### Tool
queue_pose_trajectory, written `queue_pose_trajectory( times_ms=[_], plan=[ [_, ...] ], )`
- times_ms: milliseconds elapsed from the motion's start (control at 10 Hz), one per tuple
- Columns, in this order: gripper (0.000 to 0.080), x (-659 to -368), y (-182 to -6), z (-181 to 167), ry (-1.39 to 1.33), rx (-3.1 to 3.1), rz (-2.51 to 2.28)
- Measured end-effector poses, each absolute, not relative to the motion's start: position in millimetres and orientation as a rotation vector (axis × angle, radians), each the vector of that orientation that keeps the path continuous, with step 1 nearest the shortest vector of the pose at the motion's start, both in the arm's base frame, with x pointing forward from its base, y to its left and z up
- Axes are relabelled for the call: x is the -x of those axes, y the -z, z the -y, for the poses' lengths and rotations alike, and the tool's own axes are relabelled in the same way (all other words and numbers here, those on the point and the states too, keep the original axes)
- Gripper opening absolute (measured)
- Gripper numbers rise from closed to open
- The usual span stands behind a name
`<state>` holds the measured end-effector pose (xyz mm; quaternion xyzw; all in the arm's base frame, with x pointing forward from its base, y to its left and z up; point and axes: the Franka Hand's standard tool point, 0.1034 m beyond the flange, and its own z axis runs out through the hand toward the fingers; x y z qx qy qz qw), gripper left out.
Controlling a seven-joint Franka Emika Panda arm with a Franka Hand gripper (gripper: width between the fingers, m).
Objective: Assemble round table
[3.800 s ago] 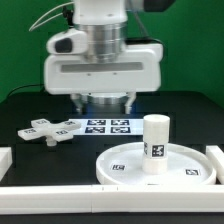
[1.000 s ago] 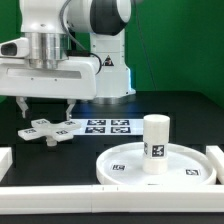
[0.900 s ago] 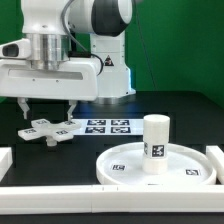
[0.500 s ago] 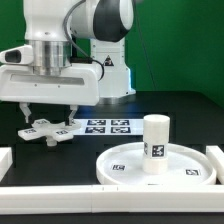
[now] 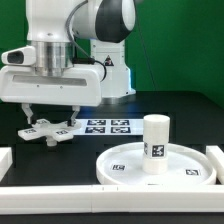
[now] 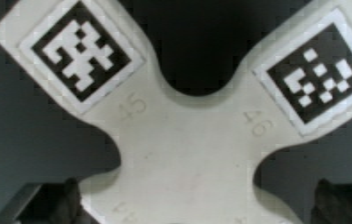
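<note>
The cross-shaped foot (image 5: 48, 130) stands on its short stem on the black table at the exterior view's left, white with black-white tags on its arms. My gripper (image 5: 50, 113) hangs just above it, fingers spread to either side of it, open and holding nothing. In the wrist view the foot (image 6: 182, 150) fills the frame, with the dark fingertips (image 6: 48, 203) apart at its two sides. The round disc (image 5: 150, 168) lies at the exterior view's right, with the cylinder leg (image 5: 155, 144) standing upright on it.
The marker board (image 5: 108, 125) lies flat behind the disc, right of the foot. White border rails (image 5: 60, 200) run along the front edge and stand at the left (image 5: 5, 158) and right (image 5: 215, 155) sides.
My gripper has swung from the middle to the exterior view's left and has come down over the cross-shaped foot. The foot, disc and leg have not moved.
</note>
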<state>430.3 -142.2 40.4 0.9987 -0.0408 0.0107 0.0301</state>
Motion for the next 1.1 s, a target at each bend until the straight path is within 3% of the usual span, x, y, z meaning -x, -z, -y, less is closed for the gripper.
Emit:
queue_pose_trajectory(
  times_ms=[1100],
  plan=[
    [0.0649, -424.2, -32.3, 143.2, -0.003, -3.076, 0.129]
  ],
)
